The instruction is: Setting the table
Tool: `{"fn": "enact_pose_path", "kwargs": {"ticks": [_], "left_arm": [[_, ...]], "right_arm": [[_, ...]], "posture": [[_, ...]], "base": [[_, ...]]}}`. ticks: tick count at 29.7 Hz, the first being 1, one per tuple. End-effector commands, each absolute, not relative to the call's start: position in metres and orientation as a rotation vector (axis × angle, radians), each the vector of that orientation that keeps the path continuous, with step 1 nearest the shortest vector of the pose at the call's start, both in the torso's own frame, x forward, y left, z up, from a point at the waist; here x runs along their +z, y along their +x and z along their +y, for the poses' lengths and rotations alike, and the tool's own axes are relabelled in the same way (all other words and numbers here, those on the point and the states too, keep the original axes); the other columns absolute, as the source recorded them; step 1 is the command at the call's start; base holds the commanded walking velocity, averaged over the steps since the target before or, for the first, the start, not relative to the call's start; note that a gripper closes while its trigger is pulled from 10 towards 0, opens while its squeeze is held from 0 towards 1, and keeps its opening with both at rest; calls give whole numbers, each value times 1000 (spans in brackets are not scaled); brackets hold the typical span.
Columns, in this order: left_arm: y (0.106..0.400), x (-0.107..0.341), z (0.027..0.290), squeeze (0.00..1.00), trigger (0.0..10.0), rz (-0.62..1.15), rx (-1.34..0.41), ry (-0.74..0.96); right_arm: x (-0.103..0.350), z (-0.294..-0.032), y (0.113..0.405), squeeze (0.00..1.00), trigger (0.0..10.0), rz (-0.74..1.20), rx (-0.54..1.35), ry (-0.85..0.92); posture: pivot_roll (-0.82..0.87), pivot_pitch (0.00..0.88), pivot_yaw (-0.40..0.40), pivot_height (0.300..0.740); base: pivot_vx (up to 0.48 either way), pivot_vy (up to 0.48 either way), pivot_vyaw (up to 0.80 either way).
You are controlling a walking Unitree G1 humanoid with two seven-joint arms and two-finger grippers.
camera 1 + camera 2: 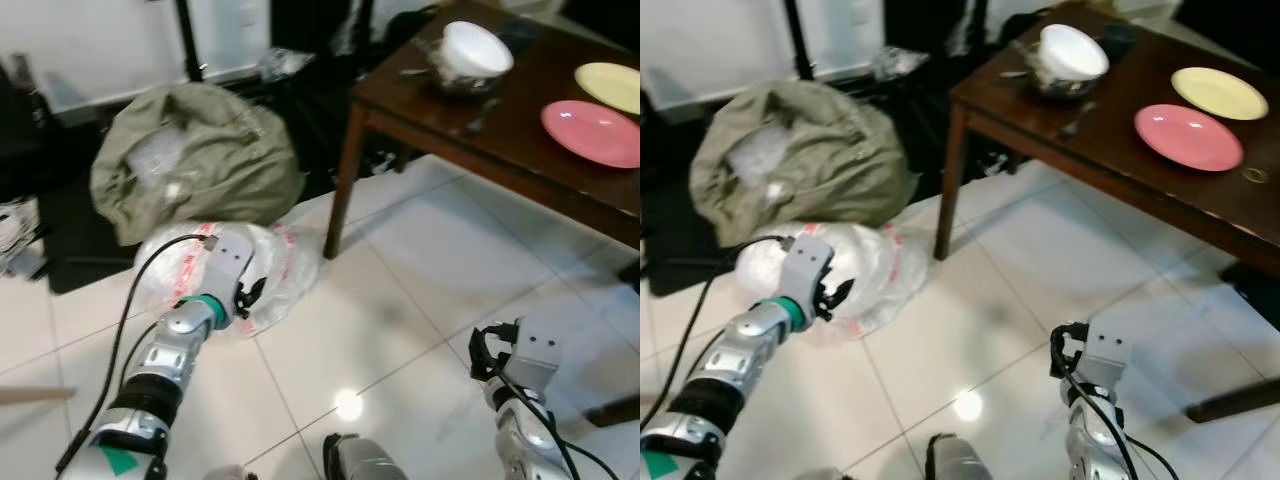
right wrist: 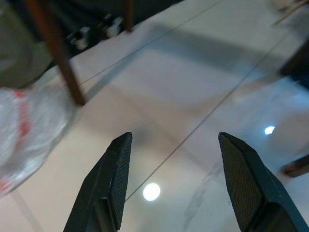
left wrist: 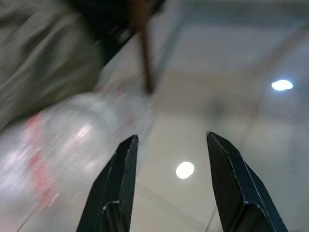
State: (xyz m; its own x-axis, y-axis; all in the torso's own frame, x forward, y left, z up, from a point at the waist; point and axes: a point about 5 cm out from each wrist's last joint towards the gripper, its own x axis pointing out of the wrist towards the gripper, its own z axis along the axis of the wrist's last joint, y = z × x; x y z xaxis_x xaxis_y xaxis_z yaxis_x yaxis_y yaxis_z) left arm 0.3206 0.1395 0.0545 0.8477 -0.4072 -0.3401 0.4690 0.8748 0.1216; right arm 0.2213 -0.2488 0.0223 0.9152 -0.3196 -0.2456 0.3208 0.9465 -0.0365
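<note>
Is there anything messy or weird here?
Yes. Two bags lie on the floor by the table: a lumpy olive cloth bag and a crumpled clear plastic bag. That's odd clutter for table setting.

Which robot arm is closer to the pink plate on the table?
Probably the right. The right end effector is open and empty on the side where the pink plate lies; the left end effector hangs by the plastic bag.
</note>
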Motion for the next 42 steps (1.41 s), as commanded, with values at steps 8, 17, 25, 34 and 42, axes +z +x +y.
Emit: {"fn": "enact_pose_path", "kwargs": {"ticks": [8,17,25,34,42], "left_arm": [[325,62,141,0,10000,276,-460,203],[336,83,136,0,10000,184,-456,174],[341,98,133,0,10000,112,-461,166],[351,128,124,0,10000,-54,-431,190],[352,135,117,0,10000,-82,-450,184]], "right_arm": [[48,-250,232,0,10000,142,-331,-8],[77,-251,245,0,10000,25,-327,-7],[87,-250,246,0,10000,-12,-329,11],[105,-243,251,0,10000,-88,-296,13],[105,-242,251,0,10000,-81,-299,23]], "posture": [[53,14,27,740],[52,14,27,740],[49,19,27,740],[47,20,26,740],[44,25,26,740]], "base": [[0,0,-800],[0,0,-800],[0,0,-800],[229,0,-178],[480,0,0]]}}
